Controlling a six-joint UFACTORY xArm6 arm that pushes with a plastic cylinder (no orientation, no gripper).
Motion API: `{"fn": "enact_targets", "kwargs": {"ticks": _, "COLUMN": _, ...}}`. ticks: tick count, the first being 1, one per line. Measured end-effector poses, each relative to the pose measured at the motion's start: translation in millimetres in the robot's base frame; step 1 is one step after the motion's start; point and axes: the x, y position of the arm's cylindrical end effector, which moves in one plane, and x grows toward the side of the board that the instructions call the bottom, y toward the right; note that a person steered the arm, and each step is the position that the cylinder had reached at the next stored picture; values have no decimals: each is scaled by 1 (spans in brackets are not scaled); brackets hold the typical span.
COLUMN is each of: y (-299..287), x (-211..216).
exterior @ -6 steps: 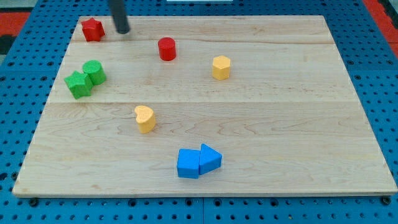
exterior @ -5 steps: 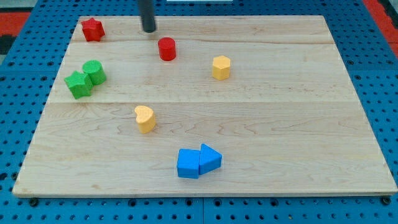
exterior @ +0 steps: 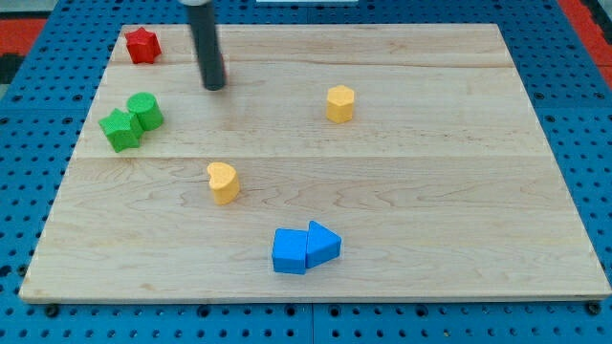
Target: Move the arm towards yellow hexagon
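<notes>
here my tip [exterior: 214,86] on smooth wood board [exterior: 459,191], left of yellow hexagon [exterior: 339,103].

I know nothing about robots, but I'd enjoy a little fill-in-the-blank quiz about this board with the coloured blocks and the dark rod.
1. The yellow hexagon lies to the view's ____ of my tip.
2. The star in the board's top-left corner is coloured ____.
3. The two blocks touching each other near the view's bottom are both ____.
4. The yellow heart sits nearer the view's ____ than my tip.

Missing words: right; red; blue; bottom
</notes>
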Motion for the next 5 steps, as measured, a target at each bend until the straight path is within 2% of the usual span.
{"fn": "enact_targets", "kwargs": {"ticks": 1, "y": 16, "x": -20}}
{"fn": "enact_targets", "kwargs": {"ticks": 3, "y": 55, "x": -32}}
{"fn": "enact_targets", "kwargs": {"ticks": 5, "y": -8, "x": -60}}
